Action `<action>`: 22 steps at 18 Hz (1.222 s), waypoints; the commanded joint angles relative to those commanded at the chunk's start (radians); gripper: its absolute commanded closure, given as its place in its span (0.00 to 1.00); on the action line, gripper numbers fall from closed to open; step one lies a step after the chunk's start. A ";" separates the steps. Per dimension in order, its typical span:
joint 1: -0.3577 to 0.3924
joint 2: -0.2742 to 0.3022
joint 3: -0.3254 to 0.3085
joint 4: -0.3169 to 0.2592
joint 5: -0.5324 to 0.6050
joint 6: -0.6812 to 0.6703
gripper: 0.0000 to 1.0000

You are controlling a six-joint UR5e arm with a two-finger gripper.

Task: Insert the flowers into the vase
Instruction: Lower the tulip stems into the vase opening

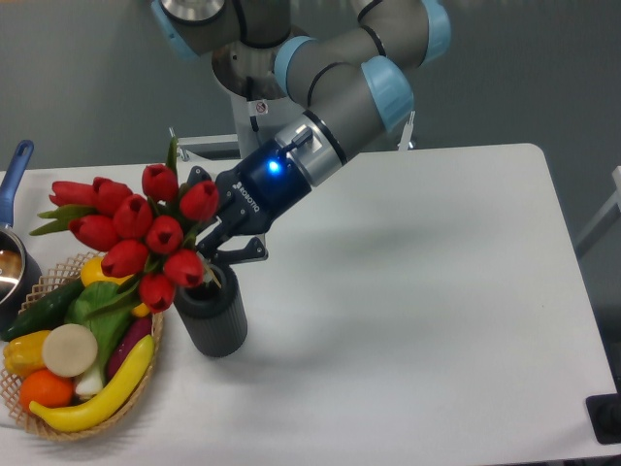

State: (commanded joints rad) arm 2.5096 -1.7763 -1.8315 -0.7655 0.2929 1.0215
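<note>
The flowers (136, 233), a bunch of red tulip buds with green leaves, hang tilted to the left above the table. My gripper (219, 236) is shut on their stems, just above the vase's mouth. The vase (212, 316), a dark grey ribbed cylinder, stands upright right of the basket. The lowest buds overlap the vase's left rim and the basket's edge. The stem ends are hidden behind the buds and fingers, so I cannot tell whether they reach into the mouth.
A wicker basket (151, 355) with bananas, a cucumber, an orange and leafy greens sits at the front left. A metal pot with a blue handle (16, 167) stands at the left edge. The robot base (254, 87) rises at the back.
</note>
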 joint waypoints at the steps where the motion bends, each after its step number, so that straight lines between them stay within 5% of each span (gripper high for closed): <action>1: 0.000 -0.006 -0.011 0.000 0.002 0.026 1.00; 16: 0.002 -0.037 -0.184 0.002 0.008 0.342 0.96; 22: 0.008 -0.084 -0.184 0.029 0.061 0.368 0.93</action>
State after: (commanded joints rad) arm 2.5172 -1.8606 -2.0157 -0.7364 0.3542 1.3898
